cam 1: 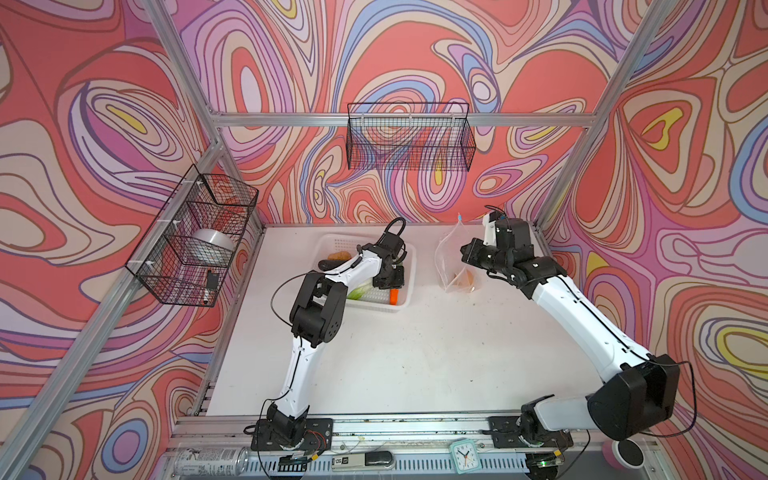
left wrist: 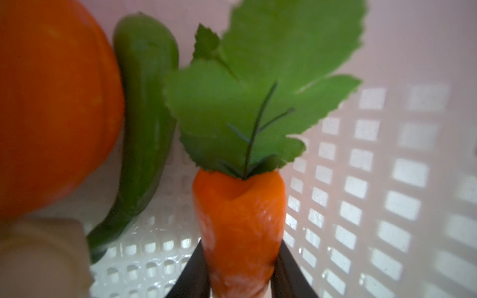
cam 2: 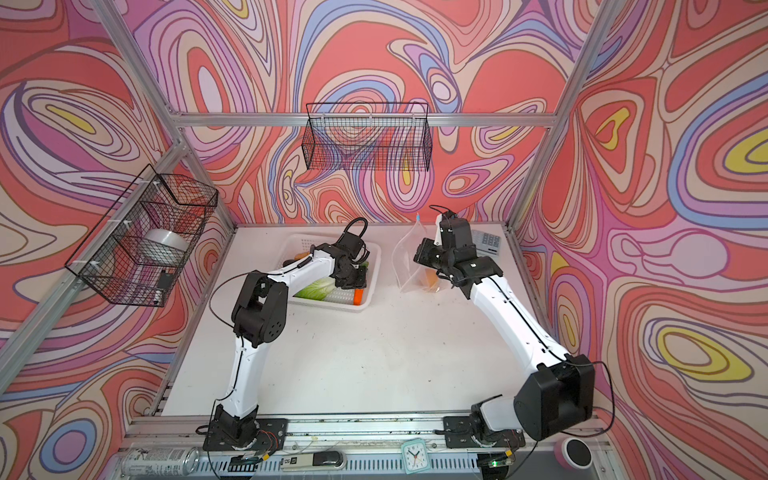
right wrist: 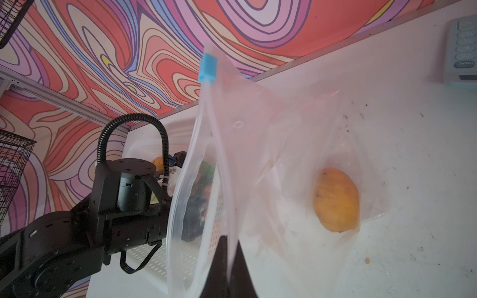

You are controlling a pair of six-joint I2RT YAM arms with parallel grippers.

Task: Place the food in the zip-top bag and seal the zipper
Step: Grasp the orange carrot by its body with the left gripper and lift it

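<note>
The orange carrot (left wrist: 240, 206) with green leaves lies in the white perforated basket (cam 1: 332, 243). My left gripper (left wrist: 241, 243) is shut on it, one black finger pressed on each side. Beside the carrot are the orange pumpkin (left wrist: 51, 103), a green pepper (left wrist: 144, 116) and a tan potato (left wrist: 38, 258). In both top views the napa cabbage (cam 1: 357, 293) (cam 2: 313, 289) shows under the left arm. My right gripper (right wrist: 229, 258) is shut on the mouth edge of the zip-top bag (right wrist: 284, 129) and holds it upright and open. The zipper's light-blue slider (right wrist: 207, 68) sits at the top end. A yellow-orange food piece (right wrist: 336, 198) lies inside the bag.
The dark eggplant (cam 1: 328, 264) rests at the basket's left side. A calculator (cam 2: 488, 241) lies on the table behind the right arm. Black wire baskets hang on the back wall (cam 1: 409, 137) and the left wall (cam 1: 195, 237). A small clock (cam 1: 463, 455) and a can (cam 1: 210, 459) sit on the front rail.
</note>
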